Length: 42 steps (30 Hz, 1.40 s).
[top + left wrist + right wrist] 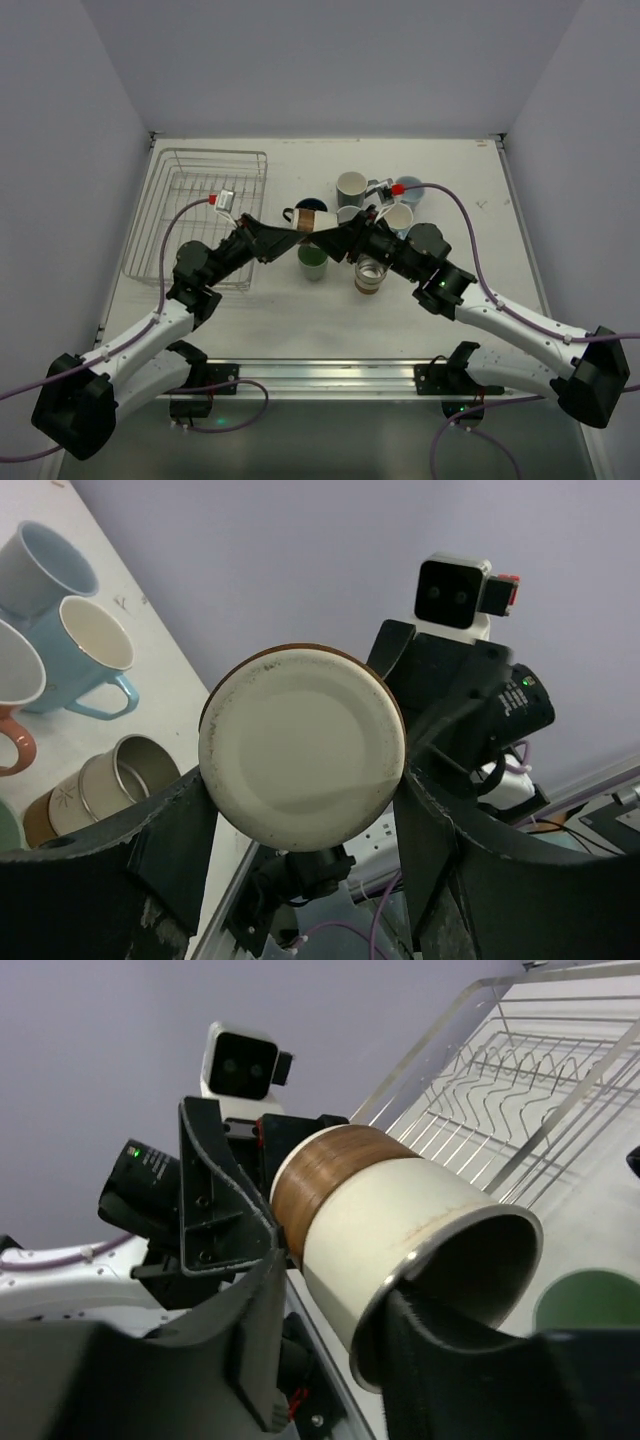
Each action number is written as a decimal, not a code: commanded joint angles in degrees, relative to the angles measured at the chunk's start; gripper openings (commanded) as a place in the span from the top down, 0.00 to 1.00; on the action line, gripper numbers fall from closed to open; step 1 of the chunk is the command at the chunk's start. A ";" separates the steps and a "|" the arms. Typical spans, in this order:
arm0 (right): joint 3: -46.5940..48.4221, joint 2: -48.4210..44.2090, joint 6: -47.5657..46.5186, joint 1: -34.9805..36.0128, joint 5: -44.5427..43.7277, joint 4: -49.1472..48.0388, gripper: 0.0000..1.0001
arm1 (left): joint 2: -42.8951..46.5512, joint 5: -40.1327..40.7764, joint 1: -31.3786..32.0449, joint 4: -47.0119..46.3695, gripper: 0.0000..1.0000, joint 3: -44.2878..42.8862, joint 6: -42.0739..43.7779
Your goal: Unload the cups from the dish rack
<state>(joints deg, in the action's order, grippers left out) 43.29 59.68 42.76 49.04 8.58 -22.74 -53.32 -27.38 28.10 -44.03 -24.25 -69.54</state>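
Observation:
A beige-and-brown cup (312,220) hangs on its side above the table between both grippers. My left gripper (297,233) is shut on its base end; in the left wrist view its fingers press both sides of the cup's pale bottom (300,745). My right gripper (328,240) is at the rim end. In the right wrist view one finger (440,1360) reaches inside the cup's (400,1220) mouth, and the other (255,1310) stands outside with a small gap. The dish rack (200,210) at the far left holds no cups; it also shows in the right wrist view (540,1090).
Several cups stand on the table right of the rack: a green one (312,262), a beige-and-brown tumbler (368,275), a white mug (351,187), a cream mug (397,218), a light blue mug (408,190) and a navy one (306,206).

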 commanded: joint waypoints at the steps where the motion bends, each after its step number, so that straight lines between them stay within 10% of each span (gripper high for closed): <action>1: 0.40 -0.96 0.74 -0.17 0.04 -6.87 0.63 | -0.12 1.54 0.91 -5.72 0.73 1.40 -0.51; 4: -2.50 -3.77 0.66 -0.08 -3.03 -7.67 0.95 | 1.20 1.71 0.91 -2.92 0.45 1.23 1.85; 5: -3.20 -4.65 0.39 -0.17 -4.00 -7.49 1.00 | 2.51 2.23 0.91 -1.25 0.23 0.35 2.99; 8: -4.27 -8.87 -2.94 -0.17 -5.50 -0.49 1.00 | 6.28 6.00 0.91 11.21 0.00 -4.29 10.89; 16: 11.71 -9.07 -17.34 -0.17 -16.90 49.11 1.00 | 9.82 21.56 0.91 52.22 0.00 -19.68 39.02; 22: 26.66 1.56 -20.95 -0.17 -21.50 71.74 1.00 | 9.99 29.03 0.91 63.53 0.00 -19.79 48.62; 42: 45.13 28.64 -26.68 -0.08 -22.38 90.16 1.00 | 17.37 28.43 0.82 66.18 0.00 -17.15 53.54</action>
<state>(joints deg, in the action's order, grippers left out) 85.86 86.80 19.73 48.95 -15.07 63.99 -36.71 0.80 28.95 21.96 -41.76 -17.89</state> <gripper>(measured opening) 0.100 0.998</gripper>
